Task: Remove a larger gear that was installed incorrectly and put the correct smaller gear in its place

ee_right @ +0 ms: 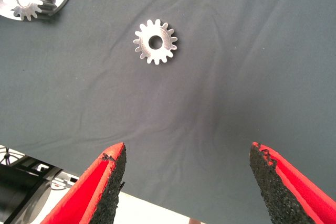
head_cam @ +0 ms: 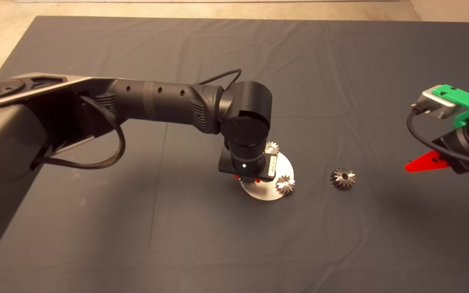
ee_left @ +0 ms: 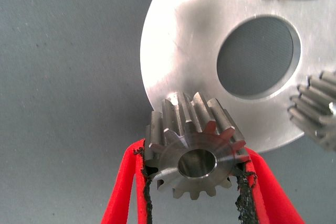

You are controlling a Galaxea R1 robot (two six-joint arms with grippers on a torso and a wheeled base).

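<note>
I see my left gripper (ee_left: pixel 197 182) pinching the smaller gear (ee_left: pixel 195 150) at the edge of the round steel plate (head_cam: pixel 285 167), center frame. The larger gear (head_cam: pixel 342 178) lies on the mat (head_cam: pixel 340 61) right of it. My right gripper (ee_right: pixel 186 182), far right, hangs spread wide.

head cam overhead, wrist cams close, downward

No readable text in any of my three camera views.

A small pale label (head_cam: pixel 272 164) sits on the left wrist housing, just above the round steel plate (head_cam: pixel 288 167); I cannot make out its print.
</note>
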